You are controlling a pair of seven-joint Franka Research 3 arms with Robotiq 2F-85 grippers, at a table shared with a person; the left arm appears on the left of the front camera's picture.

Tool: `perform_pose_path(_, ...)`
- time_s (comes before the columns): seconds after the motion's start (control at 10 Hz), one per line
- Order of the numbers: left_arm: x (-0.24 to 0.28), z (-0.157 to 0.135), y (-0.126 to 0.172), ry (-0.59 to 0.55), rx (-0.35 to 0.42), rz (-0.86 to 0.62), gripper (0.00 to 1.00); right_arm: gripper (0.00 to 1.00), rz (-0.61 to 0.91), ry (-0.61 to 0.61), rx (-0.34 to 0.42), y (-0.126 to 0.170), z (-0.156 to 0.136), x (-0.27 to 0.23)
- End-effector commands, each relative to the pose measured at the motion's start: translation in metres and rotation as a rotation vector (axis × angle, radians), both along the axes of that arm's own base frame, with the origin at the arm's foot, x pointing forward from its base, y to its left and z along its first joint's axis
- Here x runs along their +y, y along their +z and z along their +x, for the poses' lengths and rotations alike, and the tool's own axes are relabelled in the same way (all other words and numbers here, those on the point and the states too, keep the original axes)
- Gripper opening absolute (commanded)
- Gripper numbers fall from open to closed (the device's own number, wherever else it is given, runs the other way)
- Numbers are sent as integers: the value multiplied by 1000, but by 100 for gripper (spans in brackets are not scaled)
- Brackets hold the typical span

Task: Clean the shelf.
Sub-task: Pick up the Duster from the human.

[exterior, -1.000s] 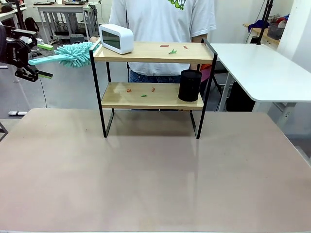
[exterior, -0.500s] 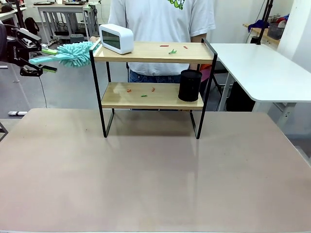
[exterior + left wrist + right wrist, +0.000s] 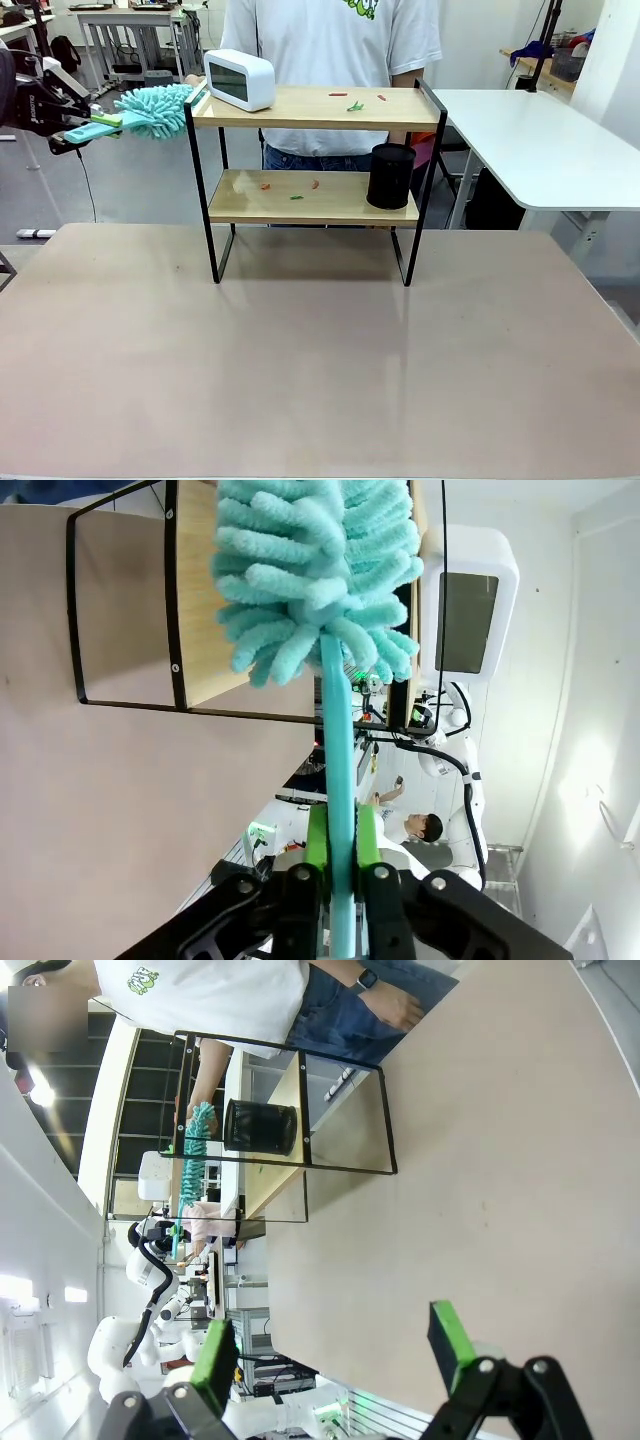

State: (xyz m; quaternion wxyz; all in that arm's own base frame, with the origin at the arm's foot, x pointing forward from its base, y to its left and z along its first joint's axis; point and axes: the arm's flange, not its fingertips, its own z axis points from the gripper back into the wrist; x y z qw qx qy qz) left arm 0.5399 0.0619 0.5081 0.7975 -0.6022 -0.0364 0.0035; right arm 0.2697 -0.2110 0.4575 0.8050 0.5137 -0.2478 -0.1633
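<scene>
The shelf (image 3: 300,108) stands at the table's far side, with small red and green scraps (image 3: 355,105) on its top board and more scraps (image 3: 295,190) on the lower one. My left gripper (image 3: 95,124) hovers left of the shelf at top-board height, shut on the handle of a teal fluffy duster (image 3: 155,108). The duster's head touches the shelf's top left corner. In the left wrist view the green pads (image 3: 318,840) clamp the duster handle (image 3: 338,760), and the duster head (image 3: 310,570) lies against the shelf (image 3: 200,600). My right gripper (image 3: 335,1345) is open and holds nothing, far from the shelf (image 3: 290,1130).
A white clock (image 3: 240,80) sits on the top board's left end and a black cup (image 3: 391,175) on the lower board's right end. A person in a white shirt (image 3: 330,40) stands right behind the shelf. The brown table (image 3: 320,360) spreads out in front.
My left gripper has turned and closed on the duster handle, and the handle's end has dipped slightly. The duster head stays at the shelf's corner.
</scene>
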Motion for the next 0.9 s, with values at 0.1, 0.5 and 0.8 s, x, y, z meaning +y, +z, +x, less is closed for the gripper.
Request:
perform_pose_path(0.1, 2, -11, 2, -1, -34, -28, 0, 100, -3, 2, -34, 0, 2, 0)
perform_pose_path(0.5, 90, -134, 22, -12, -138, 142, 0, 100, -3, 2, -34, 0, 2, 0)
perform_pose_path(0.8, 122, -216, -31, -120, -193, 242, 0, 100, -3, 2, -34, 0, 2, 0)
